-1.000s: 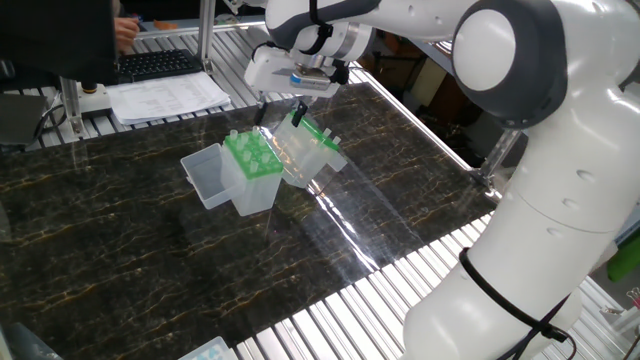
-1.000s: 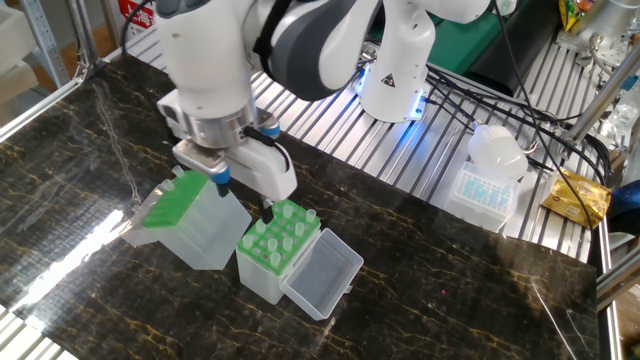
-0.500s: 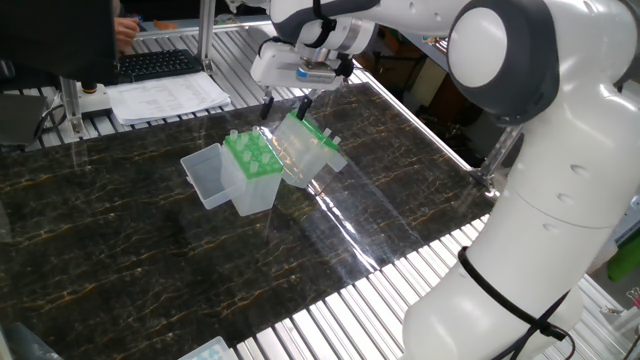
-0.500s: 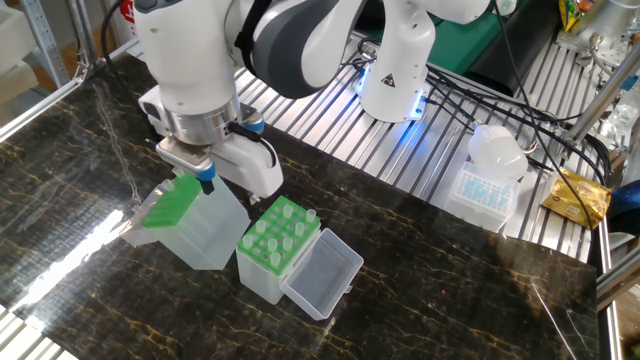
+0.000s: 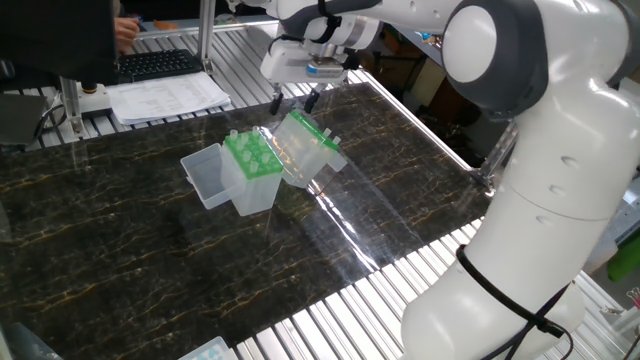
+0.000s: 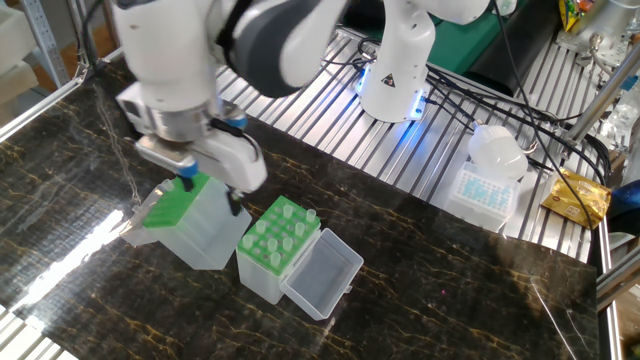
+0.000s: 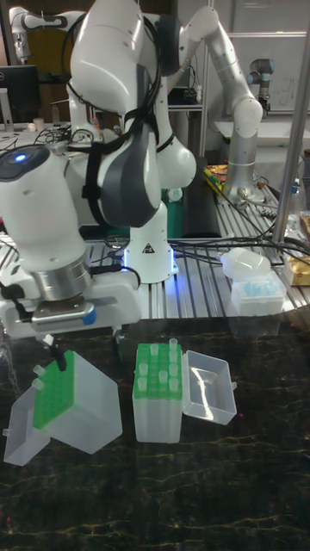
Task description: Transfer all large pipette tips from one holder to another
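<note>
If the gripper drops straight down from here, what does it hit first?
Most likely the tilted holder: the gripper points down with its fingers spread just above its green rack plate. Depth is unclear; one finger may miss the edge.

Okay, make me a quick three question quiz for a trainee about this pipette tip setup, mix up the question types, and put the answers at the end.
1. True or false: the gripper is holding a pipette tip.
2. Multiple choice: how does the tip box under the gripper sit? A) tilted B) flat and upright C) upside down
3. Short answer: where is the clear hinged lid of the upright tip box, open or closed?

Key
1. False. Nothing shows between the fingers, which stand apart above the tilted box.
2. A. Its green rack plate slopes to one side.
3. Open, hanging from the top edge of the box; large pipette tips stand in its rack.
</note>
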Robot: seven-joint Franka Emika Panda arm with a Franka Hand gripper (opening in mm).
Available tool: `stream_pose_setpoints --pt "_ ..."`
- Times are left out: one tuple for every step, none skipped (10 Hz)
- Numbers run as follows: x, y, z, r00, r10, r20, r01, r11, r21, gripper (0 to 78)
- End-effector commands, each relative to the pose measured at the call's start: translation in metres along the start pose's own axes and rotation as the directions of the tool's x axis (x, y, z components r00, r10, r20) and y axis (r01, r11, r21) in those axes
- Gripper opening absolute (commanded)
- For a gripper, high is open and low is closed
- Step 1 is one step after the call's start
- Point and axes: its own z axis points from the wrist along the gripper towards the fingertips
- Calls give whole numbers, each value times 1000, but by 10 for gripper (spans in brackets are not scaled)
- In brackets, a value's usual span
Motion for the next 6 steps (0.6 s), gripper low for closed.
stream_pose_setpoints --pt "-16 -29 -3 996 -89 10 88 996 33 774" --pt "-19 -34 -4 995 -100 8 100 994 35 774" --pt "-22 -39 -4 994 -108 9 107 993 38 774" --pt "-23 -44 -4 994 -110 11 110 993 40 774" --pt "-23 -46 -4 993 -113 13 113 993 40 774" --pt "-25 -54 -4 992 -127 13 126 991 42 774"
